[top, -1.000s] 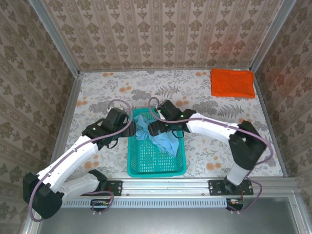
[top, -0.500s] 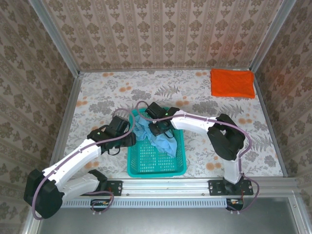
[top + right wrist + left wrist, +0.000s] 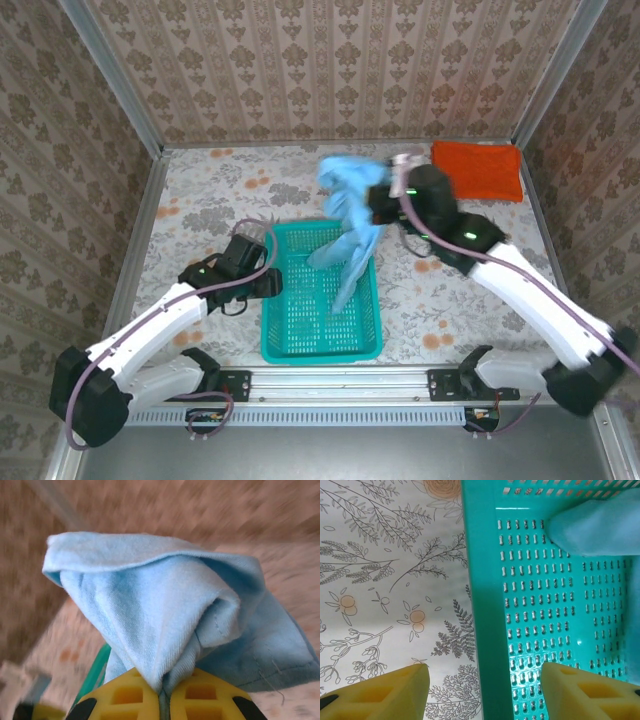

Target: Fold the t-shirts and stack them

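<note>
Your right gripper (image 3: 162, 694) is clenching the light blue t-shirt (image 3: 352, 215), dangling it over the teal mesh basket (image 3: 271, 322); your left gripper (image 3: 485, 690) is hanging released, straddling the basket's left wall.

Counter (image 3: 200, 190): flat top covered in a pale floral print with grey leaves, ferns and orange blossoms. Patterned wall panels in metal frames box it in on the left, right and back, and a metal rail runs along the near edge. Two things lie directly on it. A teal mesh basket (image 3: 320, 357) sits front centre, just behind the rail, long side running front to back. An orange t-shirt (image 3: 477, 170), folded into a flat rectangle, lies in the far right corner, close to both walls and well apart from the basket. In the left wrist view, the basket's side wall stands straight on the leaf print.
</note>
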Motion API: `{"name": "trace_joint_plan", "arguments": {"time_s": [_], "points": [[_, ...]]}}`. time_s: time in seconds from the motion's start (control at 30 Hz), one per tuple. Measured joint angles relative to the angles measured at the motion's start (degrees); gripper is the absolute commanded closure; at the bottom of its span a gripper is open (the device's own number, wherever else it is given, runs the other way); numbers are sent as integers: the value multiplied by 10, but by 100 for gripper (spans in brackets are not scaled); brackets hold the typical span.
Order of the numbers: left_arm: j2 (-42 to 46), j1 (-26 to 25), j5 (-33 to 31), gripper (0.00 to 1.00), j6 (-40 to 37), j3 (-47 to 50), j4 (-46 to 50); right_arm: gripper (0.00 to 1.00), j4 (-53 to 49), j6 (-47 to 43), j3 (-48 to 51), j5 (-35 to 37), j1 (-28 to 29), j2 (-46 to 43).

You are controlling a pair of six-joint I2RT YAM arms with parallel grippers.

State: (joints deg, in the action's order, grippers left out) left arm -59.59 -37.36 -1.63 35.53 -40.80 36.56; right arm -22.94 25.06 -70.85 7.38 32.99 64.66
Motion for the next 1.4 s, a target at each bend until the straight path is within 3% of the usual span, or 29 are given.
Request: {"name": "trace_joint_plan", "arguments": {"time_s": [0.17,0.33,0.43,0.7,0.83,0.93,1.0,1.07,1.1,1.17,1.27,1.4], "points": [[-43,0,-3,49,-4,-1,-4,100,-2,20,77,38,-122,-180],[-73,0,-26,77,-9,-14,-12,100,-28,21,96,79,-163,-282],[-102,13,-42,90,-21,-38,-10,100,-30,21,103,90,-165,-297],[-212,92,-67,92,-73,-153,-1,100,-13,42,217,73,-169,-245],[-270,140,-65,88,-104,-210,-2,100,39,76,299,15,-172,-193],[-315,173,-58,78,-126,-252,-2,100,93,105,357,-35,-172,-147],[-343,193,-57,64,-135,-273,-4,100,122,117,385,-62,-172,-113],[-369,210,-68,57,-143,-291,0,100,147,127,404,-82,-172,-85],[-381,218,-75,44,-144,-300,5,100,158,130,412,-89,-172,-75],[-398,228,-97,29,-142,-317,24,100,177,134,420,-100,-172,-64],[-397,219,-144,13,-133,-353,67,100,207,138,422,-108,-172,-57],[-363,141,-188,10,-120,-411,92,100,236,140,424,-113,-172,-42]]}}
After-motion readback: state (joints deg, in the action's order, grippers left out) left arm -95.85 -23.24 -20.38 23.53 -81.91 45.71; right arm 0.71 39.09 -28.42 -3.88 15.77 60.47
